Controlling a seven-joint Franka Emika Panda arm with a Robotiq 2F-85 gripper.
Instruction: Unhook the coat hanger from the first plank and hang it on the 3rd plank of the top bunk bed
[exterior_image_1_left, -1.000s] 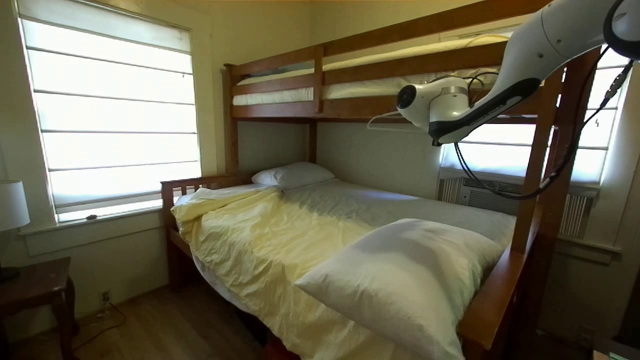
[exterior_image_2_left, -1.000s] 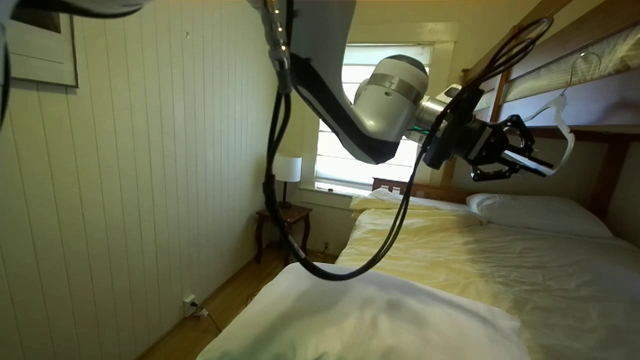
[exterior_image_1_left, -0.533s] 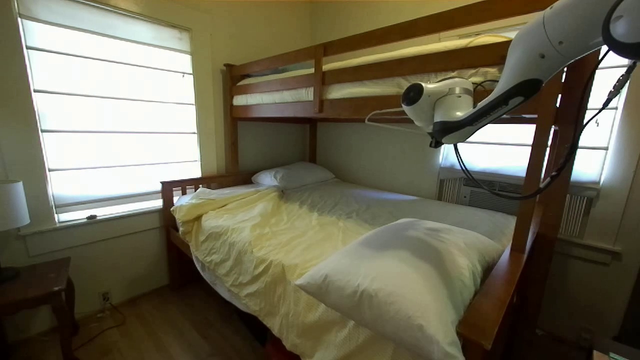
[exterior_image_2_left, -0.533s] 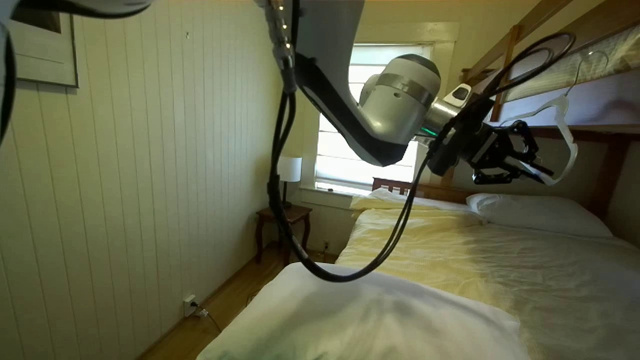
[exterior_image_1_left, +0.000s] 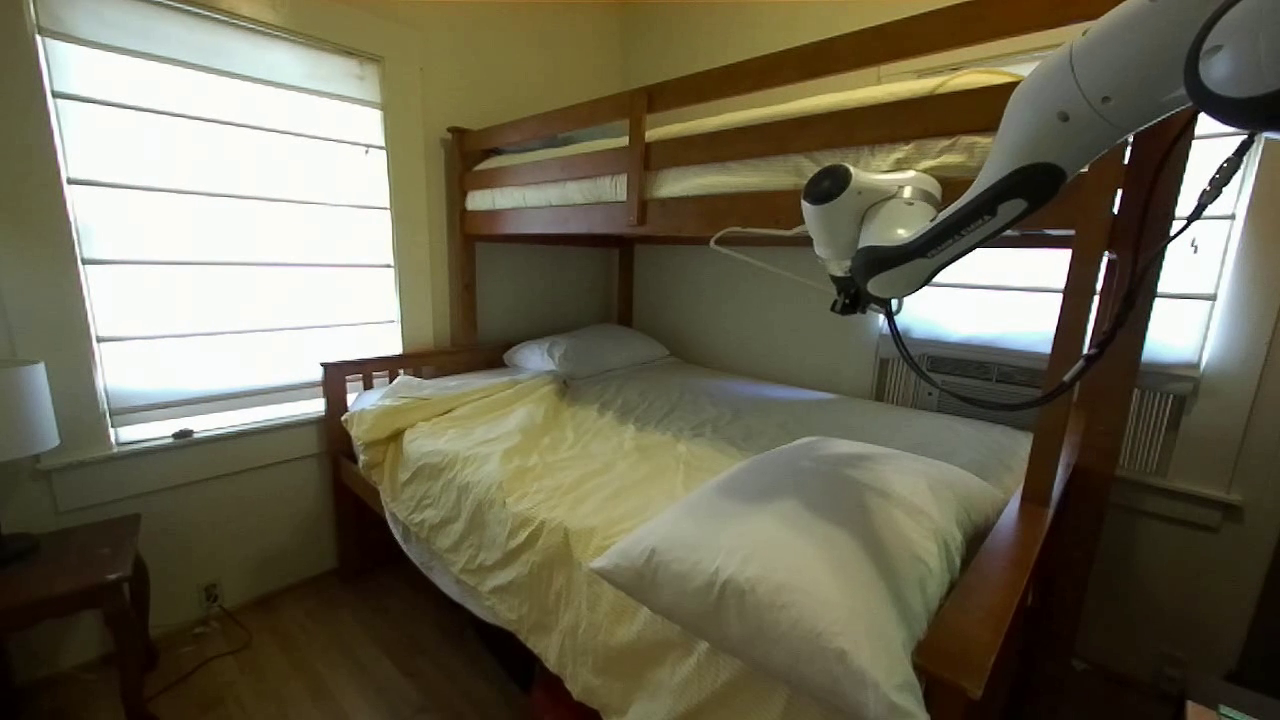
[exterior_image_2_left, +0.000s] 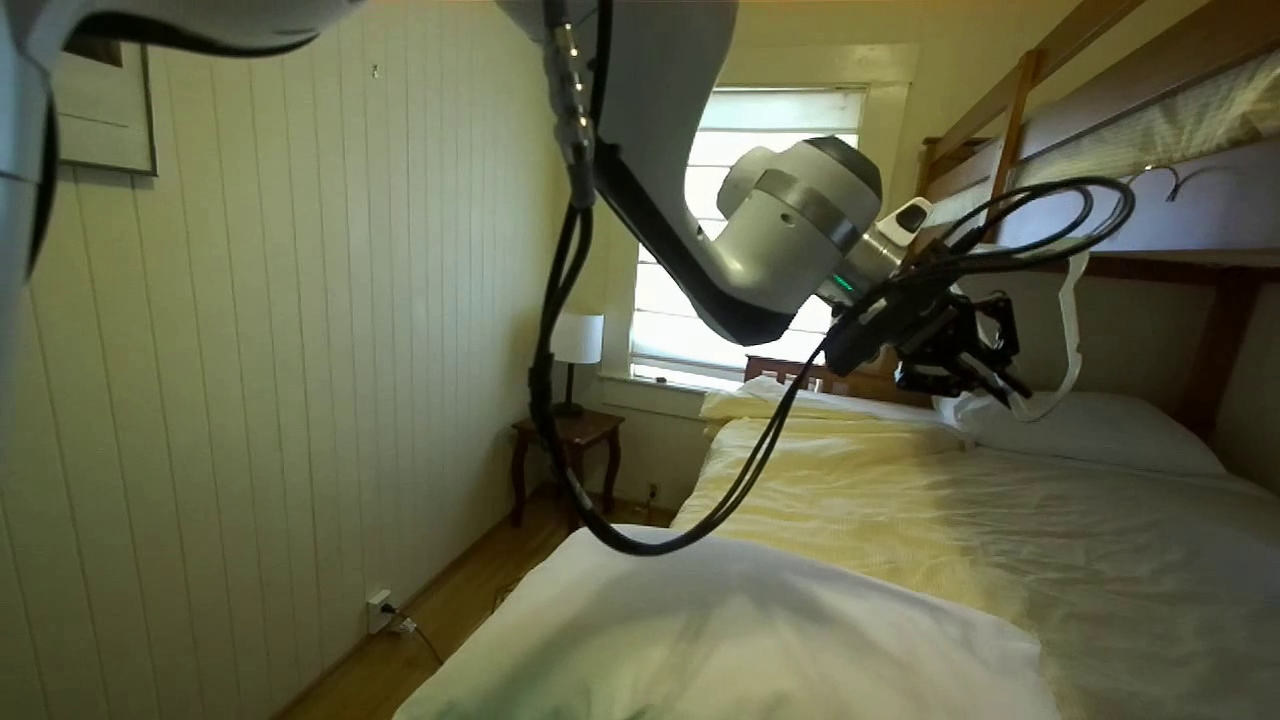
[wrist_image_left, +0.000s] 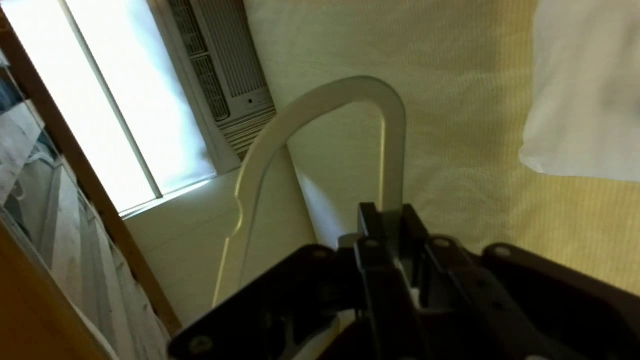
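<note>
The pale coat hanger (exterior_image_2_left: 1072, 325) hangs tilted beside the top bunk bed's lower guard-rail board (exterior_image_2_left: 1220, 205). Its thin hook shows near that board's top edge; I cannot tell whether it still bears on the wood. My gripper (exterior_image_2_left: 1018, 392) is shut on the hanger's lower bar, below the board. In the wrist view the fingertips (wrist_image_left: 386, 215) pinch the bar of the hanger (wrist_image_left: 393, 150), whose rounded end sticks out ahead. In an exterior view the arm hides most of the gripper, and the hanger (exterior_image_1_left: 760, 231) sticks out left, under the top bunk bed's lower board (exterior_image_1_left: 720, 213).
The lower bed has yellow bedding (exterior_image_1_left: 480, 470) and a white pillow (exterior_image_1_left: 820, 560). A wooden bed post (exterior_image_1_left: 1080, 300) stands near the arm. Black cables (exterior_image_2_left: 1090, 210) loop close to the hanger. A window air conditioner (wrist_image_left: 225, 60) is beyond the bed.
My gripper has moved down and, in an exterior view, to the left. The hanger has come down with it and tilted; its hook has dropped from before the mattress to the lower board.
</note>
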